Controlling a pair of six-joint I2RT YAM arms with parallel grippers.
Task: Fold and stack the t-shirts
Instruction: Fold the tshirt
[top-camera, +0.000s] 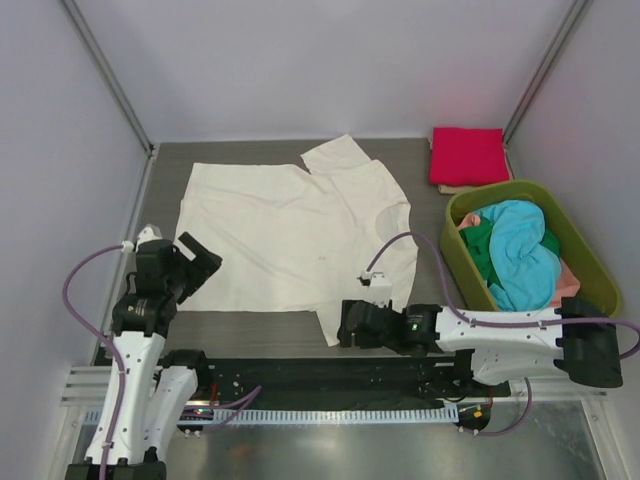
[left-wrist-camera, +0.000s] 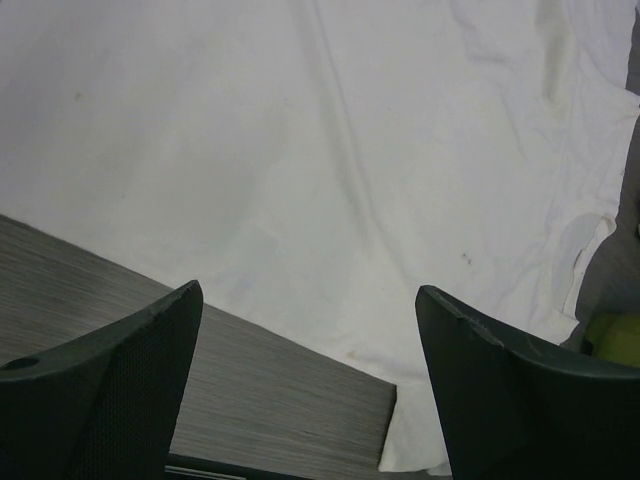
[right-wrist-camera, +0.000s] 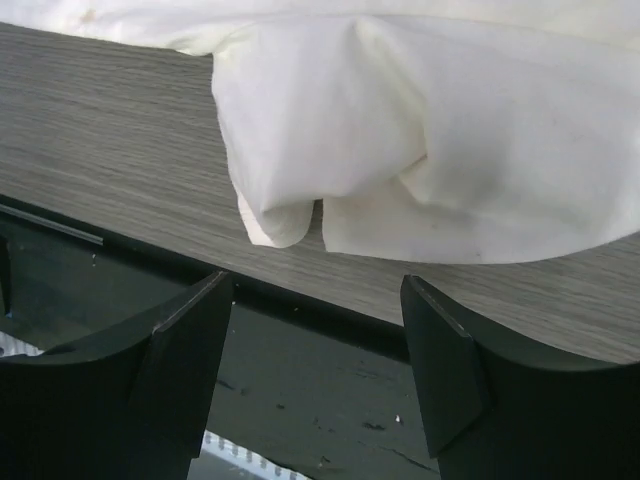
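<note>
Our left tool (top-camera: 203, 262) hangs open and empty at the hem corner of the cream shirt (top-camera: 290, 230), which lies flat on the bench (top-camera: 260, 330) for folding. Our right tool (top-camera: 345, 325), jaws apart too, faces the near sleeve. One red shirt (top-camera: 468, 155) sits folded and three wait in the basket (top-camera: 590, 260): five shirts.

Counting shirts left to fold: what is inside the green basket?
The basket holds a turquoise shirt on top, a green shirt left of it and a salmon-pink shirt peeking out at right. Anything beneath is covered.
</note>
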